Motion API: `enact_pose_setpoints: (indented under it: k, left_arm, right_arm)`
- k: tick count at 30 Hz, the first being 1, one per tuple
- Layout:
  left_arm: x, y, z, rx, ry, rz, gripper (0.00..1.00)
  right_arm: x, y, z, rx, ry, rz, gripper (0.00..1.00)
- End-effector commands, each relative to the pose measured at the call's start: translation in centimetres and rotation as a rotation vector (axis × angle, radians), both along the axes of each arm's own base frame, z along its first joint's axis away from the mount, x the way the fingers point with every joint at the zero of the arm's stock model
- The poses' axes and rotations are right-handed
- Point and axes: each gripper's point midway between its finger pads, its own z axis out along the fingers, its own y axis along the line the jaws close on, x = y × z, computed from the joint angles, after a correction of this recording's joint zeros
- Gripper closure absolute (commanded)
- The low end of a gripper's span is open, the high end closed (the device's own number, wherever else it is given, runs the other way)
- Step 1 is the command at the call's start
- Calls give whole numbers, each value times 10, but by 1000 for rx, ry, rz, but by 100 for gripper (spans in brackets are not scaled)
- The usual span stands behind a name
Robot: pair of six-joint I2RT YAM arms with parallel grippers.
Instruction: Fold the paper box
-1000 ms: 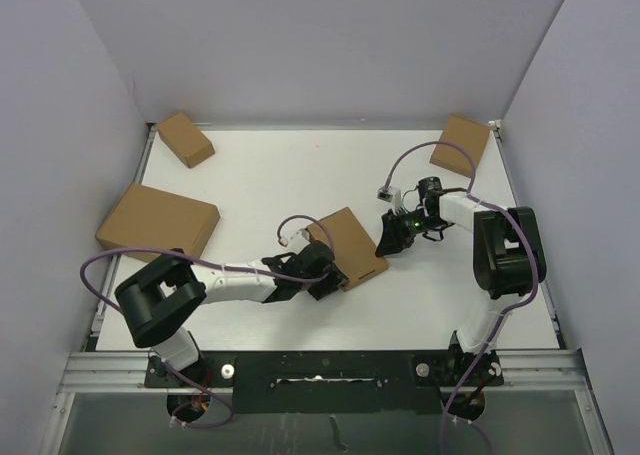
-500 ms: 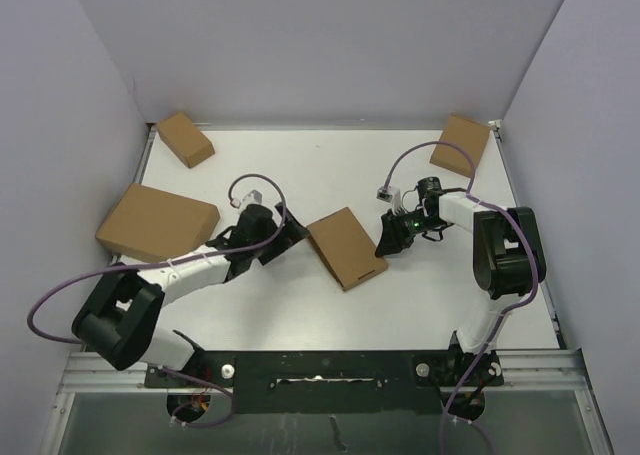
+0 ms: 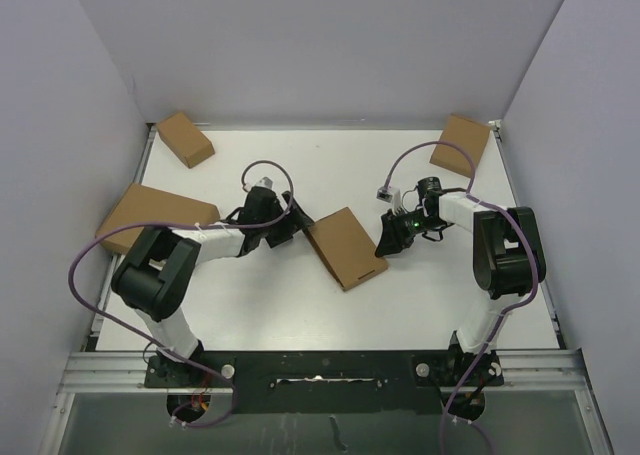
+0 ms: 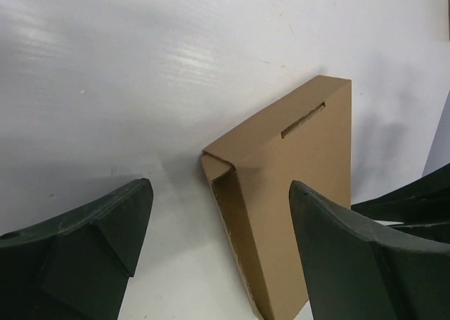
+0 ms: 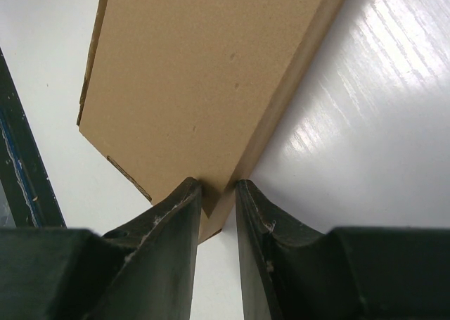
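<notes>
Paper box point(image 3: 345, 247) sits mid-frame in our top view, with the left gripper point(image 3: 293, 225) just beside its left edge and the right gripper point(image 3: 388, 237) at its right. From the left wrist we see wide-spread jaws holding nothing. From the right wrist we see narrowed jaws pinching its bottom corner.

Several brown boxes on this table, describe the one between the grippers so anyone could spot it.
On the white table, look to the middle. The paper box lies there slanted, the right gripper pinching its right edge, the left gripper open by its left corner. The three other brown boxes sit out at the table's edges, touched by no gripper.
</notes>
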Motion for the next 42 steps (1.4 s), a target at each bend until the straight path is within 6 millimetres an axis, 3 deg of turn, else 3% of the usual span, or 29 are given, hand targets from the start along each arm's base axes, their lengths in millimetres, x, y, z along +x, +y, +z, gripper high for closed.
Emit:
enact_pose_setpoints:
  k: [1,6,13,19,24,26,28,32,36,42]
  left_arm:
    - [22,-19,11,-62,-39,-14,27]
    - [22,-26,-3,-73,20,-9,40]
    - [18,-31,-8,-86,60,-7,74]
    - [13,-32,-13,-103,99,9,94]
    - [10,-31,-6,-128,76,1,90]
    - [12,-27,1,-144,44,1,82]
    - [10,-23,8,-147,6,2,63]
    - [5,-17,33,-164,-99,-13,47]
    - [-8,-16,51,-198,-134,-32,44]
    - [-37,-41,38,-239,-64,-41,44]
  right_arm:
    - [10,-5,-11,-59,-37,13,74]
    - [10,-4,-11,-58,-36,14,74]
    - [10,-3,-11,-57,-37,17,74]
    - [10,-3,-11,-59,-39,17,74]
    - [9,-3,-11,-59,-37,16,74]
    - [10,-4,-10,-59,-40,15,74]
    - [10,-3,-10,-58,-41,16,74]
    - [10,-3,-10,-57,-39,15,74]
    - [10,-3,-11,-56,-37,15,74]
    - [10,-3,-11,-57,-40,16,74]
